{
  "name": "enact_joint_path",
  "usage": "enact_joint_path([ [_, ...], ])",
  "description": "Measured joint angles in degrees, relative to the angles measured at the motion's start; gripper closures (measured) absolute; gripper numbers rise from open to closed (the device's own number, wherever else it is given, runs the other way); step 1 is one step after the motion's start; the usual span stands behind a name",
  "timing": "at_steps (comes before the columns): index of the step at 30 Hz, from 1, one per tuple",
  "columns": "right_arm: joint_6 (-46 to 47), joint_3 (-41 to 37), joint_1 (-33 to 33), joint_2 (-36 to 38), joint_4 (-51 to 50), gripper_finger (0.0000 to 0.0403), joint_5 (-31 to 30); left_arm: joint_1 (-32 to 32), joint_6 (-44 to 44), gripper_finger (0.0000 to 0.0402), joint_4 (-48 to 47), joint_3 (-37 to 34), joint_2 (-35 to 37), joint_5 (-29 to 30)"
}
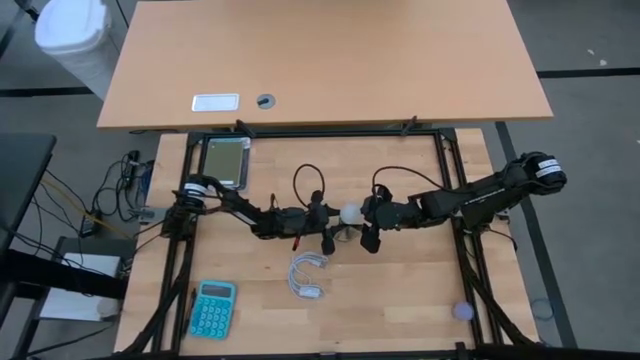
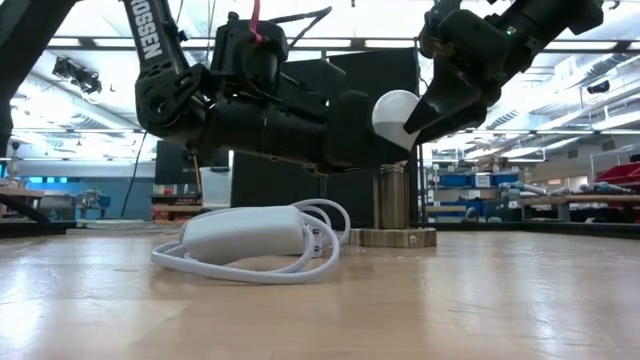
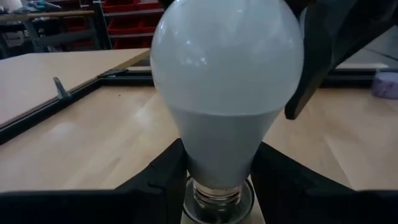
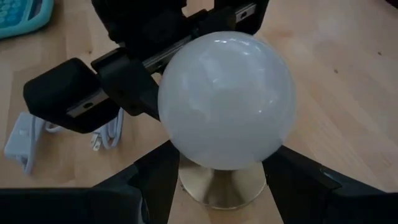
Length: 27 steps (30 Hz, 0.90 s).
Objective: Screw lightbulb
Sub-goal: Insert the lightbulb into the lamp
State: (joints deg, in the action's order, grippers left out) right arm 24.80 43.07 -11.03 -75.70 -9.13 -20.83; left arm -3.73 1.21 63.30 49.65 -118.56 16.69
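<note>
The white lightbulb [image 1: 350, 212] stands upright, its threaded base in the metal socket [image 2: 393, 200]. The socket's round foot [image 2: 393, 237] rests on the table at mid-table. My left gripper [image 1: 343, 224] comes level from the table's left and is closed at the junction of bulb neck and socket. My right gripper [image 1: 363, 214] slants down from the table's right, shut on the bulb's globe [image 4: 227, 99]. In the low view the left gripper's body hides the bulb's neck. My left gripper has the socket's top collar [image 3: 217, 205] between its two fingers [image 3: 163, 183], which also lie along the lower end of the bulb's neck [image 3: 219, 165]. The fingers come in level from the table's left. The socket stands upright with its foot on the table. My right gripper pinches the frosted globe between its two fingers [image 4: 163, 177], at the globe's lower half [image 4: 224, 158]. They slant down from the table's right. One finger [image 2: 440, 100] lies against the globe's side. The bulb stands upright in the socket.
A coiled white cord with a switch block [image 1: 308, 275] lies just toward the near edge from the socket. A teal calculator [image 1: 212, 308] sits near left, a small purple thing [image 1: 462, 311] near right, a tablet [image 1: 225, 162] far left. Black frame rails [image 1: 455, 180] border the table.
</note>
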Motion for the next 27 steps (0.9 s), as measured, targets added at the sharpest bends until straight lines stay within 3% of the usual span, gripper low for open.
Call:
enact_joint_path([
  [12, 0.4, 0.0, 0.6, -0.1, 0.0, 0.0173, 0.7, 0.0, -1.6, 0.0232, -2.8, 0.0, 0.1, 0.8],
  [27, -0.3, 0.0, 0.7, 0.0, -1.1, 0.0173, 1.1, 0.0, -1.6, 0.0138, -2.7, 0.0, 0.3, 3.0],
])
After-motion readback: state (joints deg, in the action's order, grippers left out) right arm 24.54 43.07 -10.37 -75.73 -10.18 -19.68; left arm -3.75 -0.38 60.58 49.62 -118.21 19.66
